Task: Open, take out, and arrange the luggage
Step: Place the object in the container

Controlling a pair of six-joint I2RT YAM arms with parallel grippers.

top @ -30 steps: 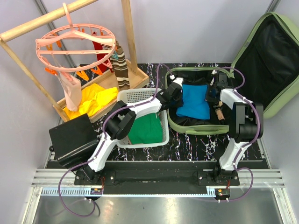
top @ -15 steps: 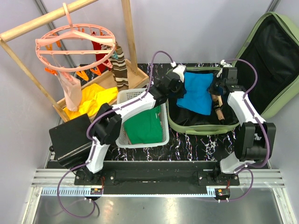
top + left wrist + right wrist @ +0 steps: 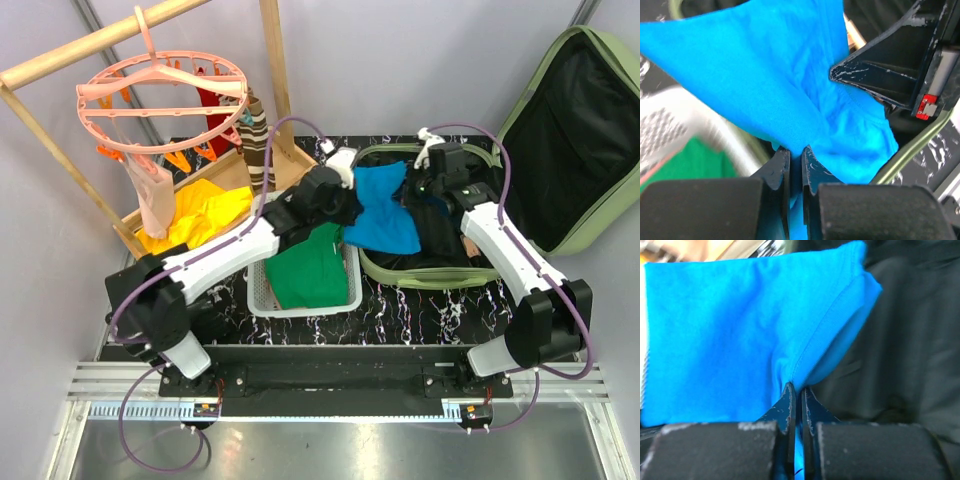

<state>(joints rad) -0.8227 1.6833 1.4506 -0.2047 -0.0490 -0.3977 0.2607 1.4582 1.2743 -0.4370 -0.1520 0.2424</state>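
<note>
Luggage point(image 3: 578, 118), a single light-green hard-shell suitcase, lies open at the far right corner of the counter point(image 3: 420, 312), its base flat and its black-lined lid tipped up past the counter's right edge against the wall. Two arms meet over its left rim, and between them hangs one blue garment point(image 3: 385, 212), stretched above the gap between the suitcase and the one white basket point(image 3: 300, 308) just beside it. The left pincer point(image 3: 345, 192) is clamped on the cloth's left side and the right pincer point(image 3: 425, 185) on its right. The overhead view gives the layout but hides the fingertips; the left wrist view shows that pincer point(image 3: 795, 160) pressed together on a fold of blue, with the blurred basket rim and green cloth below left and the suitcase's green edge below right. The right wrist view shows the other pincer point(image 3: 795, 396) nipping a stitched hem, with the dark lining behind. One green garment point(image 3: 312, 272) lies in the basket. One black case point(image 3: 155, 295) sits at the counter's near left corner, and a wooden tray with yellow cloth point(image 3: 205, 215) fills the far left corner under one pink ring hanger point(image 3: 160, 95). A bare strip of marbled counter runs along the near edge in front of the suitcase.
</note>
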